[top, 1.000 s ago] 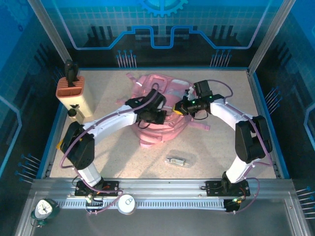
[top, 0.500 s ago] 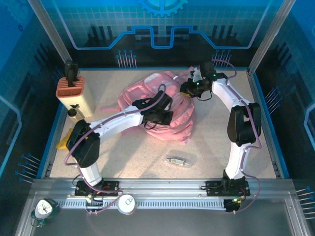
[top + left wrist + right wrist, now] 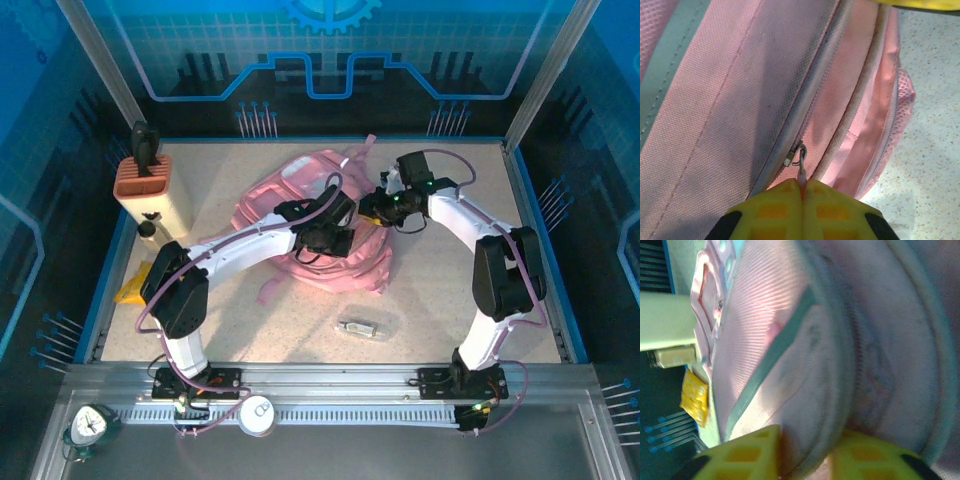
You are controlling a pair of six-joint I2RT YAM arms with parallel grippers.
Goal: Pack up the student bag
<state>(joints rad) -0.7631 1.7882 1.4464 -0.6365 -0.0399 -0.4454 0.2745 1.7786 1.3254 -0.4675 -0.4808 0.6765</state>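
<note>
The student bag (image 3: 275,200) lies in the middle of the table (image 3: 450,290), close to the back edge, which its strap reaches. The left gripper (image 3: 802,185) is pressed together on the zip pull (image 3: 801,172). The right gripper (image 3: 805,452) pinches a fold of the bag. There is bare table to the right and in front, where a small clear packet (image 3: 360,327) lies

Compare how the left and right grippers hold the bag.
The left gripper is pinched fully shut on the thin zip pull. The right gripper has its fingers apart, with a thick fold of the bag between them. In the top view, the left gripper sits over the bag's middle and the right gripper at its right side. Both have yellow fingers and both grip the bag.
</note>
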